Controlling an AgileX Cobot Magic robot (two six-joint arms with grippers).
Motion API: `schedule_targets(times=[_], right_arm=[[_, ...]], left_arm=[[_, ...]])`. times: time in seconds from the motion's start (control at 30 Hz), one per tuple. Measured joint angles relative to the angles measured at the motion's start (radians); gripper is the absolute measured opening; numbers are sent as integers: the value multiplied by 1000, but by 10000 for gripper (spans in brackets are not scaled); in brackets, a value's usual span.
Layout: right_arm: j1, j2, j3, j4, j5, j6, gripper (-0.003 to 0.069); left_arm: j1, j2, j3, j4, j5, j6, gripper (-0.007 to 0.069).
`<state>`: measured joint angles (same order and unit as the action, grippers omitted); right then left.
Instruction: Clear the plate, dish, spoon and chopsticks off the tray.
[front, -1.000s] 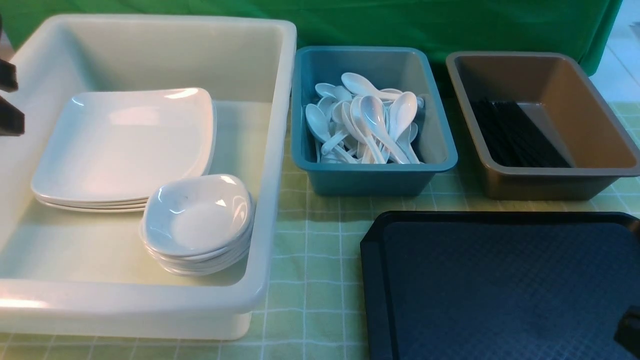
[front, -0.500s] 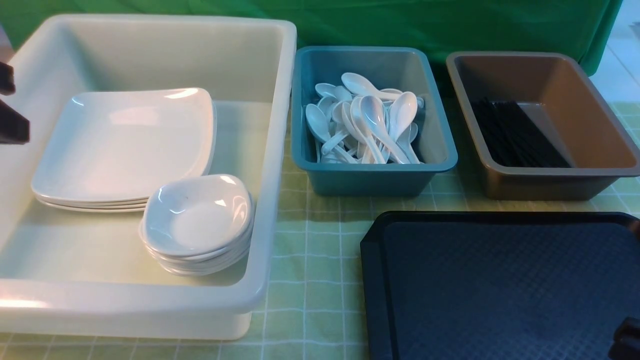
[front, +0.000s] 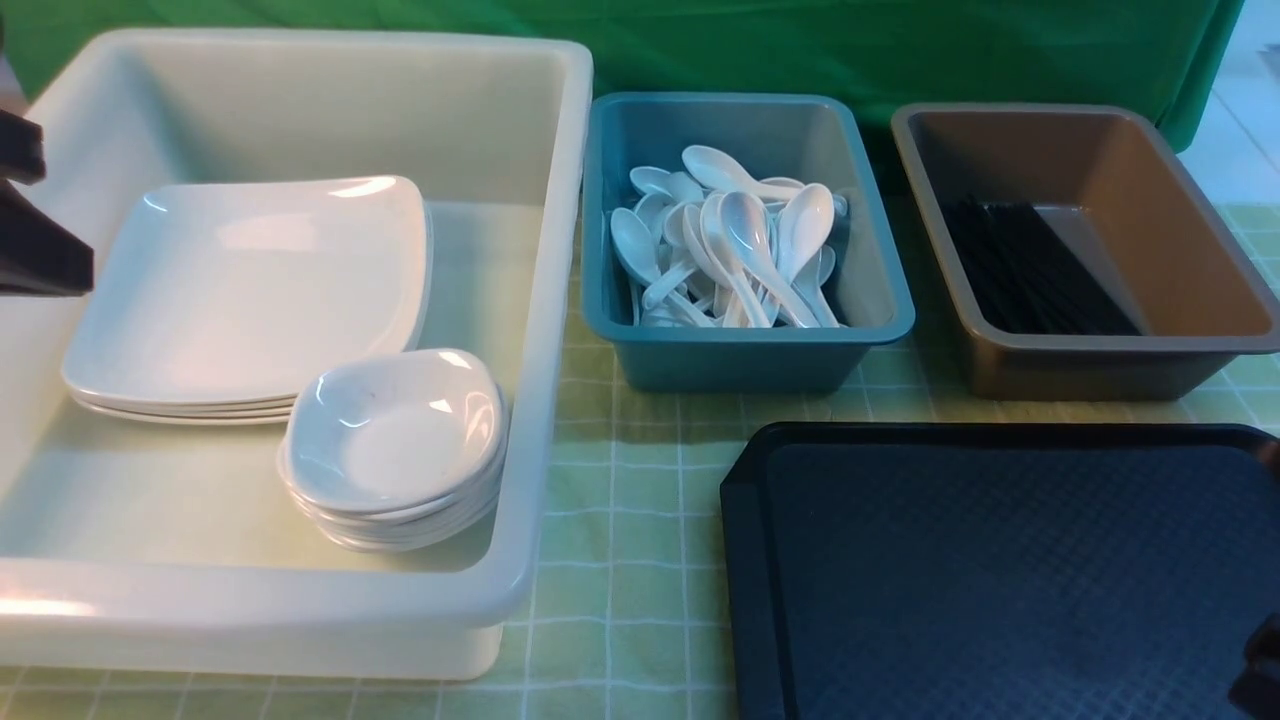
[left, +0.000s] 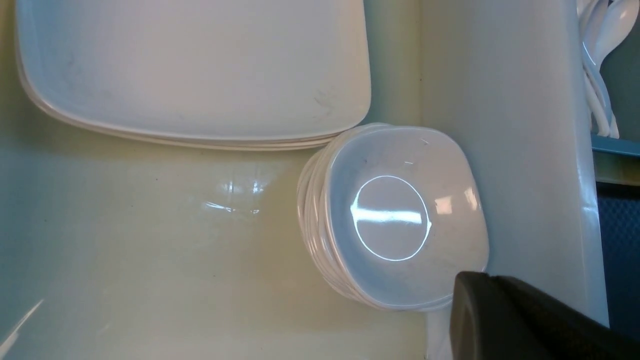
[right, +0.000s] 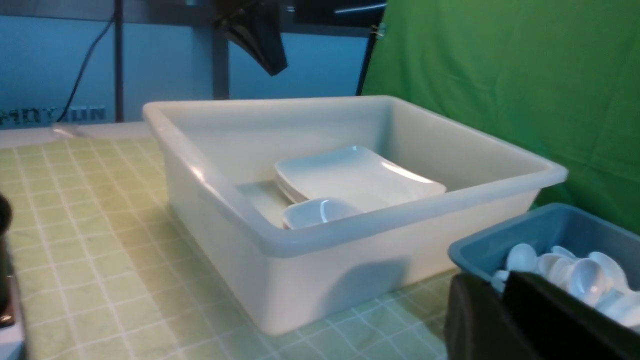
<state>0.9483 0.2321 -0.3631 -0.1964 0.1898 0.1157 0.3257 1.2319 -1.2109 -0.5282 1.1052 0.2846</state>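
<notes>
The black tray (front: 1000, 570) lies bare at the front right. A stack of white square plates (front: 250, 290) and a stack of small white dishes (front: 395, 430) sit in the white tub (front: 560, 300). They also show in the left wrist view: the plates (left: 200, 65), the dishes (left: 395, 215). White spoons (front: 730, 250) fill the teal bin (front: 890, 300). Black chopsticks (front: 1030, 270) lie in the brown tub (front: 1200, 250). My left gripper (front: 60, 240) hangs shut and empty over the white tub's left side. My right gripper (front: 1262, 670) shows only as a dark tip at the tray's front right; it looks shut and empty in the right wrist view (right: 500, 290).
A green checked cloth (front: 620, 480) covers the table, with a green backdrop (front: 800, 50) behind the bins. The three containers stand in a row at the back; a strip of cloth lies between the white tub and the tray.
My left gripper has moved a little to the right over the white tub's left side. My right gripper has stayed at the bottom right corner. The crockery has not moved.
</notes>
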Motion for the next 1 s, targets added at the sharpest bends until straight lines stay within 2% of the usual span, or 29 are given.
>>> schedule_targets(times=[0.07, 0.1, 0.13, 0.17, 0.3, 0.33, 0.4, 0.5, 0.7, 0.87, 1.0], right_arm=[[-51, -6, 21, 0, -22, 0, 88], [-154, -26, 69, 2, -56, 0, 95], [-211, -39, 91, 2, -62, 0, 98], [-223, -42, 102, 2, -66, 0, 99], [-483, -122, 230, 2, -61, 0, 113], [-494, -126, 241, 2, -59, 0, 114], [-621, -165, 302, 2, -52, 0, 125], [-749, -203, 354, 2, -48, 0, 134], [-905, -230, 369, 2, 5, -1, 149], [-951, -230, 369, 2, 28, -1, 158], [-951, -230, 369, 2, 32, -1, 166]], left_arm=[[0, 0, 0, 1, 2, 0, -11], [0, 0, 0, 1, 3, 0, -11], [0, 0, 0, 1, 3, 0, -11], [0, 0, 0, 2, 4, 0, -11], [0, 0, 0, 15, 12, 0, -11], [0, 0, 0, 15, 14, 0, -11], [0, 0, 0, 23, 27, 3, -11], [0, 0, 0, 35, 35, 4, -11], [0, 0, -1, 86, 44, 5, -11], [0, 0, -1, 93, 67, 6, -11], [0, 0, -1, 93, 83, 9, -11]])
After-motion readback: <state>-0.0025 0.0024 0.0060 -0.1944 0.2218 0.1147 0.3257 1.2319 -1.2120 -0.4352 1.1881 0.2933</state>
